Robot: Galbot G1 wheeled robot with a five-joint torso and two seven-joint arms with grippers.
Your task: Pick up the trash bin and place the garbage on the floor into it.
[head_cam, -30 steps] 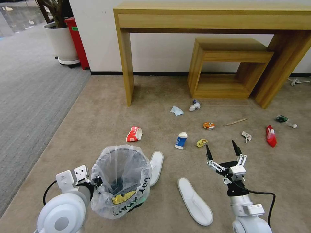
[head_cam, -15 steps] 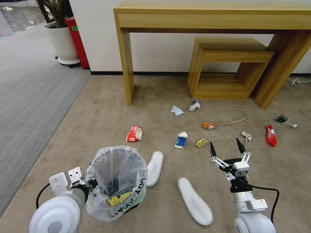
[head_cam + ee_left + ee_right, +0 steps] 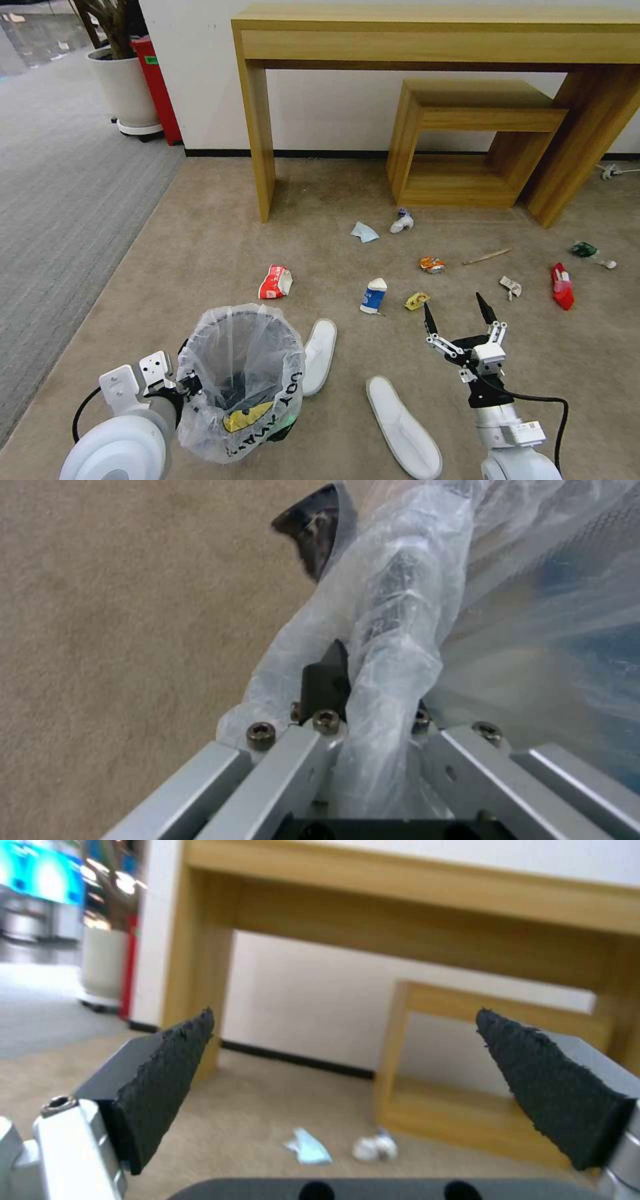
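Two slippers lie on the beige carpet (image 3: pixel 200 240): one slipper (image 3: pixel 319 357) touches the right side of the trash bin (image 3: pixel 240 380), the other slipper (image 3: pixel 402 427) lies apart, between the bin and the right arm. The bin stands low on the left, lined with a clear white bag that has black lettering and a yellow mark on its near side. The left hand (image 3: pixel 190 385) is clamped on the bin's left rim; in the left wrist view its fingers (image 3: pixel 327 680) pinch the bunched bag over the rim of the bin (image 3: pixel 400 645).

The right hand (image 3: pixel 460 317) hovers over the carpet to the right of the far slipper, its two black fingers spread wide apart with nothing between them. The right wrist view shows the same open fingers (image 3: pixel 167 1080) pointing towards the wooden counter (image 3: pixel 413 895).

Beyond the hands, the litter is scattered over the carpet. A crushed red cup (image 3: pixel 276 282) lies just past the bin. A blue and white carton (image 3: pixel 374 295) stands near the middle, with a small yellow wrapper (image 3: pixel 416 301) beside it and an orange can (image 3: pixel 431 265) a little farther. A pale blue tissue (image 3: pixel 364 232) and a crumpled white piece (image 3: pixel 401 221) lie near the counter (image 3: pixel 433 33) leg. To the right are a wooden stick (image 3: pixel 487 256), a small crumpled paper (image 3: pixel 511 287), a red wrapper (image 3: pixel 562 285) and a green-labelled bottle (image 3: pixel 591 253).
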